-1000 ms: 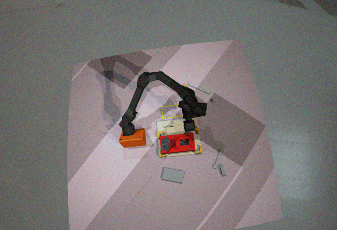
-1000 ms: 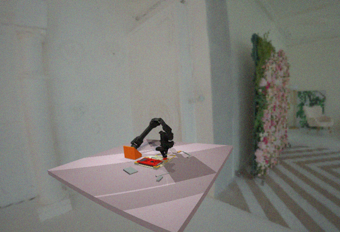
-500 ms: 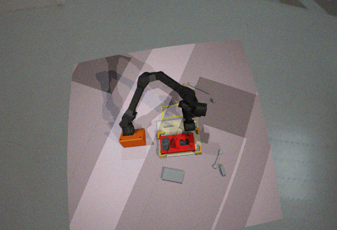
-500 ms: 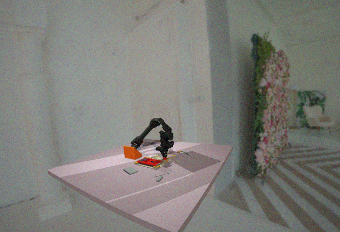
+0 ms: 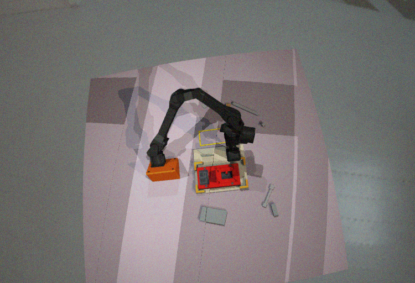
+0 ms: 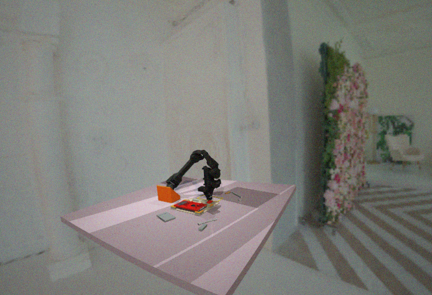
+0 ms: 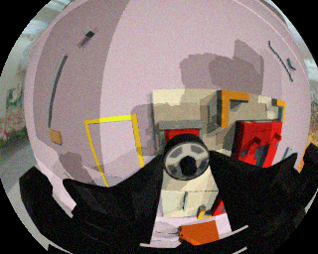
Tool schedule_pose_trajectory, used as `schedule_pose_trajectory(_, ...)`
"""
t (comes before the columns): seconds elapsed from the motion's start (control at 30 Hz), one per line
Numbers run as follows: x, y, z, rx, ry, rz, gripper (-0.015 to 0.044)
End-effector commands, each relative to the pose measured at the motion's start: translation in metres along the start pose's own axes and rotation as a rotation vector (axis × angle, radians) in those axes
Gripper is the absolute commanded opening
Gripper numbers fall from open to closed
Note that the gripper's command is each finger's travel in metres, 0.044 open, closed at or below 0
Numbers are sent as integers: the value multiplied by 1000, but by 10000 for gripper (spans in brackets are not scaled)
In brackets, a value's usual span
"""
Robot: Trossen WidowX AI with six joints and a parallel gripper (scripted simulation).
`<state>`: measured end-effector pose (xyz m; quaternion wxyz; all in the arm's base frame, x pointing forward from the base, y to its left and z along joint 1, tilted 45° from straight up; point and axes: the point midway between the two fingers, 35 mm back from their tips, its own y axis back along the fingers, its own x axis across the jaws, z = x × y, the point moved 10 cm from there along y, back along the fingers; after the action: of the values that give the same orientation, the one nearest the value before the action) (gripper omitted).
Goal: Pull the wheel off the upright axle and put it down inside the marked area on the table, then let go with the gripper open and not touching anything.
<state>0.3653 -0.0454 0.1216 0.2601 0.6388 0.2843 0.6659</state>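
The wheel [image 7: 175, 162], dark-tyred with a pale spoked face, is between the fingertips in the wrist view. My gripper [image 5: 233, 158] [image 6: 209, 198] [image 7: 186, 158] points down and is shut on the wheel, low over the board's back right part. A red base block [image 7: 181, 133] [image 6: 209, 201] shows under it. The wheel's hub looks dark; how far the wheel sits on the axle is hidden. The marked area is a yellow outline [image 5: 199, 139] [image 7: 111, 119] on the table behind the board, partly covered by the arm in the top view.
The cream board [image 5: 198, 155] [image 7: 168, 100] carries a large red part [image 5: 235, 180] [image 6: 189, 205] [image 7: 273, 130] and orange corner brackets. A grey plate [image 5: 215, 216] [image 6: 165, 216] lies in front. A grey bar [image 5: 268, 196] and small block [image 5: 274, 209] lie to the right. A thin rod [image 5: 244, 108] [image 7: 56, 94] lies behind.
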Motion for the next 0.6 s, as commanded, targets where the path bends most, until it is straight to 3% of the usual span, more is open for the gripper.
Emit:
schedule_pose_trajectory(0.0,-1,8,-1,-10,-3,-5,0)
schedule_pose_trajectory(0.57,-1,14,-1,-11,-5,-5,0)
